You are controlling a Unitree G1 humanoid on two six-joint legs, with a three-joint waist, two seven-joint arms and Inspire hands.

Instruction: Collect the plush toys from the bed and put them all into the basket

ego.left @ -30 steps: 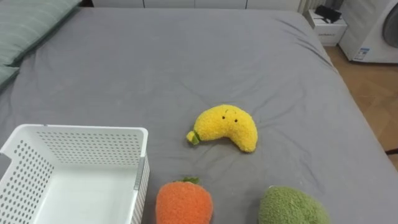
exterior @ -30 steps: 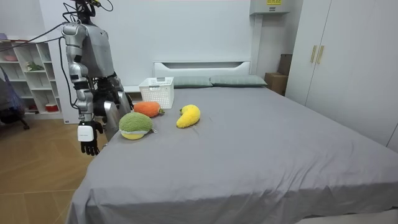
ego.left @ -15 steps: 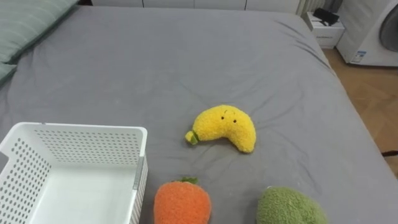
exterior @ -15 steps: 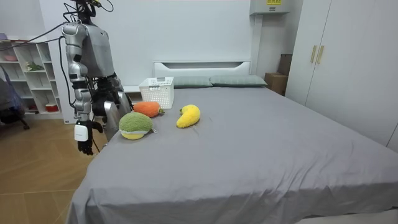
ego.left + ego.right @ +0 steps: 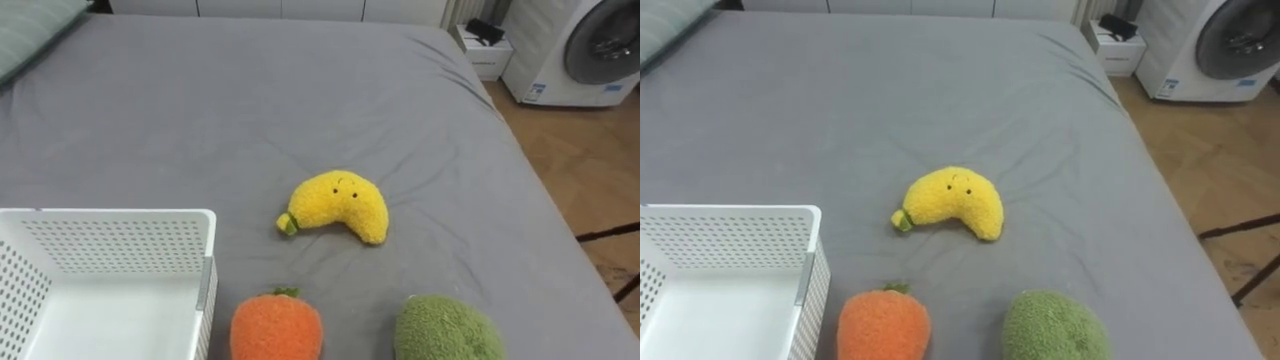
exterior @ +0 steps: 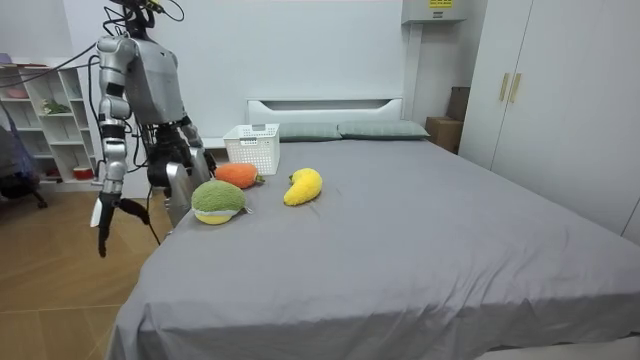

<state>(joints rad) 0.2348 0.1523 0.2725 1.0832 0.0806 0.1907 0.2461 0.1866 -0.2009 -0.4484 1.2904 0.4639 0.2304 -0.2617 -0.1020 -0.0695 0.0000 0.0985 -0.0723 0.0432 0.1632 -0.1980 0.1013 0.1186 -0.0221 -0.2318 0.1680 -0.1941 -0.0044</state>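
Note:
Three plush toys lie on the grey bed (image 5: 200, 110). A yellow banana toy (image 5: 335, 205) sits mid-bed, an orange carrot toy (image 5: 275, 328) lies near my edge, and a green round toy (image 5: 445, 330) lies to its right. A white perforated basket (image 5: 110, 215) stands on the bed at my left, beside the carrot. In the room view I stand at the bed's side at the room view's left, facing the toys (image 6: 218, 200). My right hand (image 6: 103, 220) hangs low beside me with straight fingers, away from the bed and holding nothing.
The bed's right edge drops to a wooden floor (image 5: 580, 150), where a washing machine (image 5: 590, 50) and a small white stand (image 5: 485, 45) are. Pillows (image 6: 380, 129) lie at the headboard. A shelf unit (image 6: 45, 130) stands behind me and wardrobes (image 6: 560, 100) line the room view's right wall.
The eye view has turned a little to the right, so everything sits further left. My right arm has swung back, away from the bed, toward the room view's left.

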